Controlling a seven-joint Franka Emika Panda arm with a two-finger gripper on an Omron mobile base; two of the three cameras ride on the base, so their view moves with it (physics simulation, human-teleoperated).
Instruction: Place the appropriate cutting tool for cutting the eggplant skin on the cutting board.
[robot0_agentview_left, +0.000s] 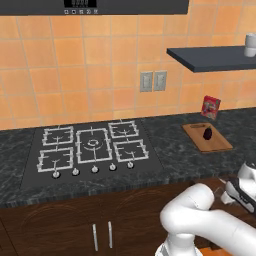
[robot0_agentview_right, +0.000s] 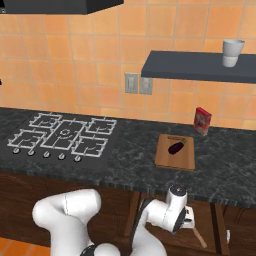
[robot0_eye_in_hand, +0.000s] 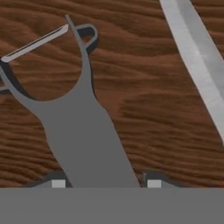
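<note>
A grey Y-shaped peeler (robot0_eye_in_hand: 83, 127) lies on the brown wood floor of a drawer (robot0_eye_in_hand: 153, 109), its thin blade toward the view's upper left. My gripper (robot0_eye_in_hand: 106, 183) straddles the peeler's broad handle, one fingertip (robot0_eye_in_hand: 59, 183) to each side, not yet shut on it. To the right lies a knife blade (robot0_eye_in_hand: 197, 57). Up on the counter, the small dark eggplant (robot0_agentview_left: 207, 133) (robot0_agentview_right: 175, 147) rests on the light-brown cutting board (robot0_agentview_left: 220, 144) (robot0_agentview_right: 165, 159). My arm reaches down below the counter's front edge, under the board.
A red-and-white box (robot0_agentview_left: 211, 106) (robot0_agentview_right: 202, 121) stands behind the board by the tiled wall. The gas stove (robot0_agentview_left: 92, 147) (robot0_agentview_right: 60, 135) lies left of it. A dark shelf (robot0_agentview_left: 210, 56) with a white cup (robot0_agentview_right: 232, 52) hangs above the board.
</note>
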